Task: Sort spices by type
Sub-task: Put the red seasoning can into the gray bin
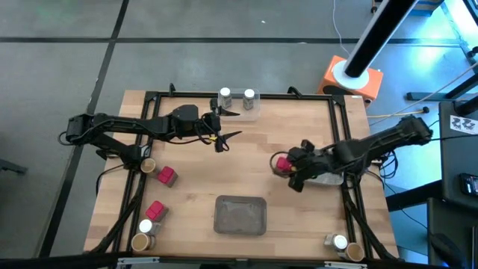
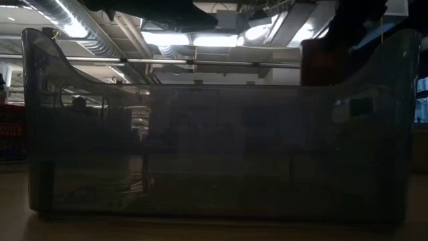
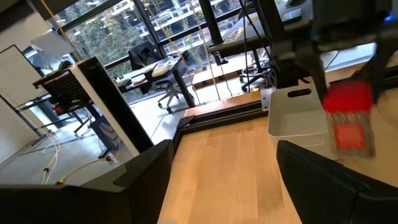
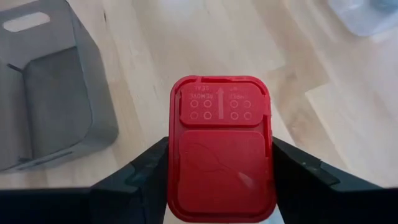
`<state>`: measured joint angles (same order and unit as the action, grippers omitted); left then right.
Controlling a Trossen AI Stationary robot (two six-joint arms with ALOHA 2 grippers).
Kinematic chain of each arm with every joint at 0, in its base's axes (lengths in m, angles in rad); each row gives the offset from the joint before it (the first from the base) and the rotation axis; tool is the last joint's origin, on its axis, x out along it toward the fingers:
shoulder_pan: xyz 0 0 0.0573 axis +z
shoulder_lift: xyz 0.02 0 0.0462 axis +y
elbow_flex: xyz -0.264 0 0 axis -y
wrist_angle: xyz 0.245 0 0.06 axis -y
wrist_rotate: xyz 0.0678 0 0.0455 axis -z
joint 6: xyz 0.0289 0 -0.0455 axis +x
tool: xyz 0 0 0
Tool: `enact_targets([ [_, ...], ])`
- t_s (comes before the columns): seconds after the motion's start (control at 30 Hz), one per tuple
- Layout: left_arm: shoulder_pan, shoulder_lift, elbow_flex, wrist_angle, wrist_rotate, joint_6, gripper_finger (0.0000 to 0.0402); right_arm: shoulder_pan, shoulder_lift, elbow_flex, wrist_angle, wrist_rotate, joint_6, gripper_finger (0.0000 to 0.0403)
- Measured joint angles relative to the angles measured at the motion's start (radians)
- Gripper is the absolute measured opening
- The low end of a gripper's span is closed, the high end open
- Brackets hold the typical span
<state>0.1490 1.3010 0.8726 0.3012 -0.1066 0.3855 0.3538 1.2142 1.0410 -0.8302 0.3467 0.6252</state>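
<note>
Red pack (image 4: pixel 222 149) clamped between right gripper (image 4: pixel 221 180) fingers.
Held over the table's right half, lid facing up; grey tray (image 1: pixel 240 215) sits toward the front edge. Left gripper (image 1: pixel 224 127) open, rear.

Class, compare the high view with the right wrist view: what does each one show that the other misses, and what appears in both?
Only the high view shows the left tool open over the table's far side, two white-capped jars at the far edge, and two more red packs on the left. Only the right wrist view shows the lid's shaker holes. Both show the right tool shut on a red pack and the grey tray.
</note>
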Motion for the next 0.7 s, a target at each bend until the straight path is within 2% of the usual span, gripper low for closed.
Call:
enact_targets([
  [0.33, 0.0, 0.0, 0.0, 0.0, 0.0, 0.006, 0.0276, 0.0, -0.171, 0.001, -0.233, 0.001, 0.076, 0.0221],
  [0.7, 0.0, 0.0, 0.0, 0.0, 0.0, 0.005, 0.0276, 0.0, -0.2, -0.027, -0.401, 0.001, 0.105, 0.0221],
])
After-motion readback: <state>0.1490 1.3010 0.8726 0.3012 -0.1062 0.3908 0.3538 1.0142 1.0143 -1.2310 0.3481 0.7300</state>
